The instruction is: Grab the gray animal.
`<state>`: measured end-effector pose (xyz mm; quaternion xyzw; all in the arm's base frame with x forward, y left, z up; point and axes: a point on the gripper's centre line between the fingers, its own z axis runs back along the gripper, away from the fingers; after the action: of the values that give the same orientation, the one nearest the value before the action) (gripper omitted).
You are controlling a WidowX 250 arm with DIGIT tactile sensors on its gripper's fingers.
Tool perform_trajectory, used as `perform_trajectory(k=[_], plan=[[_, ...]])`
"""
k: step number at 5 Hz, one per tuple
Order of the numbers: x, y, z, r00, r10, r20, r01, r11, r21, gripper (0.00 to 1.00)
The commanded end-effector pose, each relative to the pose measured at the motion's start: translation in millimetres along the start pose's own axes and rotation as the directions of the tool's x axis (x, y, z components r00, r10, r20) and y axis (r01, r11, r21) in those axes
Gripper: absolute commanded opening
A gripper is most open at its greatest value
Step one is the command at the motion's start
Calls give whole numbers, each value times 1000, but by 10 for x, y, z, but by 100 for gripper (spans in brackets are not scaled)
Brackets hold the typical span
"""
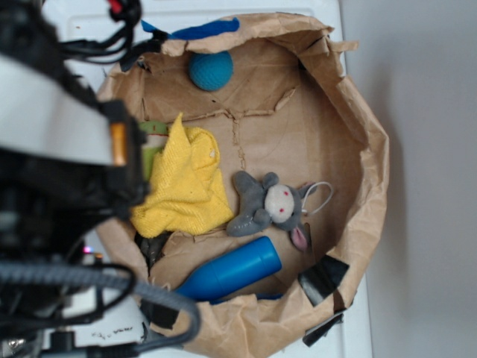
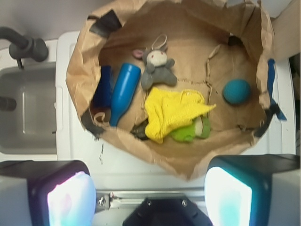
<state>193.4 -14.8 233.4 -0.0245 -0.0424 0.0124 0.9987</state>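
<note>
The gripper [image 2: 150, 188] is seen spread wide and empty in the wrist view, high above the near rim of the brown paper bag [image 2: 80, 70], so the approach is judged not yet begun. The gray animal [image 2: 157, 68] lies face-up on the bag floor, just beside the yellow cloth [image 2: 171, 113] and the blue bottle [image 2: 123, 92], touching or nearly touching the cloth at its lower edge. In the wrist view its long axis runs roughly up the frame, head and ears [image 2: 138, 53] toward the far bag wall, legs toward the cloth; a thin white cord loop [image 2: 161, 40] extends beyond the head. The gripper should be centred over the torso, its closing line set across the long axis, then lowered straight. The cloth edge and the cord should be kept out of the closure. The green plush [image 2: 190, 132] under the cloth is to be disregarded.
</note>
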Motion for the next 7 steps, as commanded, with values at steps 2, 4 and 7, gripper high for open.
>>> perform_trajectory(k=[2,4,7], plan=[[432,21,-428,994,-99,40,101,994,-42,100],[432,21,-428,994,-99,40,101,994,-42,100],[874,145,-983,994,-109,25,109,994,2,100]])
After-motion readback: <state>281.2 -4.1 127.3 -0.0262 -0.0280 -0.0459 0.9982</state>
